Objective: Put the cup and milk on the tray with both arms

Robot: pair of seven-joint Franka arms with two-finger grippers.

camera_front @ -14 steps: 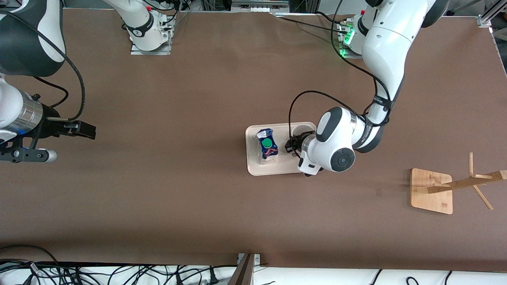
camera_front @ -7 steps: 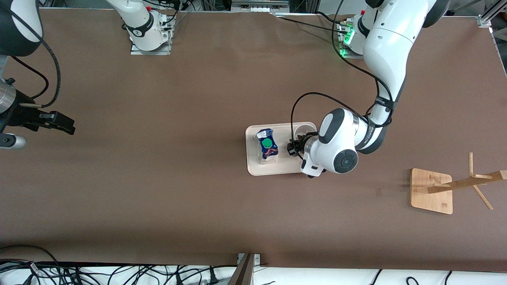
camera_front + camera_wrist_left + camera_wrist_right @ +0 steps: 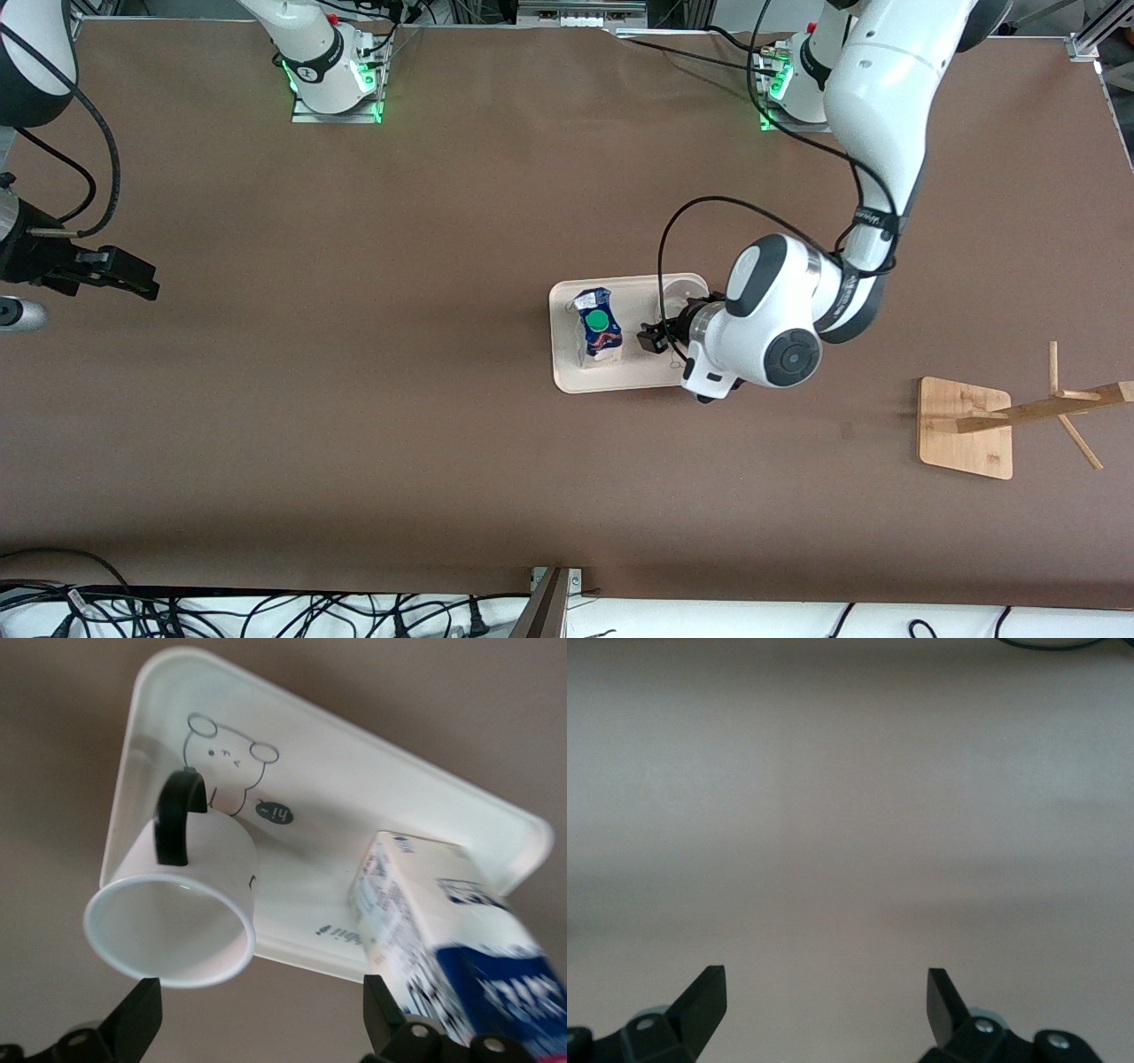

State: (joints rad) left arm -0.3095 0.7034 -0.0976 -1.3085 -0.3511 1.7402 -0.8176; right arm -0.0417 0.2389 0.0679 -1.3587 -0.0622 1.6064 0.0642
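The cream tray [image 3: 634, 376] lies mid-table. The milk carton [image 3: 599, 331] with its green cap stands on it, toward the right arm's end. The white cup [image 3: 679, 290] stands upright on the tray's corner toward the left arm's base, partly hidden by the left arm. My left gripper [image 3: 656, 338] hangs open and empty over the tray beside the cup. In the left wrist view the cup [image 3: 168, 926], the milk [image 3: 447, 935] and the tray [image 3: 354, 806] show above my open left gripper [image 3: 259, 1014]. My right gripper [image 3: 124, 275] is open and empty over bare table at the right arm's end; it also shows in the right wrist view [image 3: 824, 992].
A wooden square base [image 3: 966, 428] with a leaning peg stand sits at the left arm's end of the table, nearer the front camera than the tray. Cables lie along the table's front edge.
My left gripper has drawn back from the cup and away from the milk, leaving the cup on the tray. My right arm has moved out to its end of the table.
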